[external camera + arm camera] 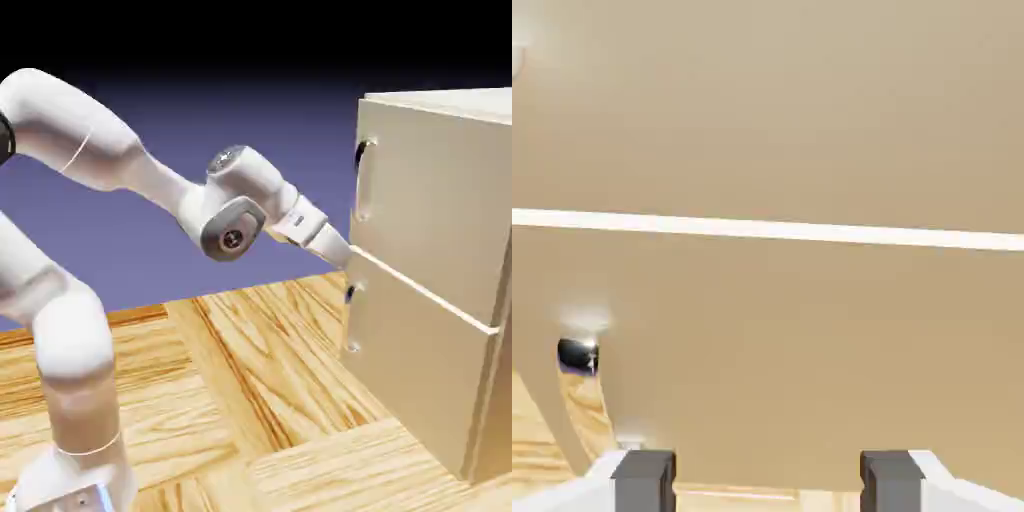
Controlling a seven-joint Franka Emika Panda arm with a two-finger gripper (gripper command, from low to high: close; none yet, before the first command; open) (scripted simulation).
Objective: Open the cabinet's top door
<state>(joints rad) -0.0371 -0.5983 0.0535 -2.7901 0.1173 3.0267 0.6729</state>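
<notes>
A tall beige cabinet [430, 270] stands upright on a wood-patterned floor at the exterior view's right, its long axis vertical, its front turned toward the arm. Its top door [430, 200], flat, smooth and roughly square, sits above a pale seam; a shiny vertical loop handle [365, 180] runs near its far edge. The gripper [768, 482] is parted, with nothing between its fingertips. A small mark on the white arm [165, 190] is too tiny to read.
</notes>
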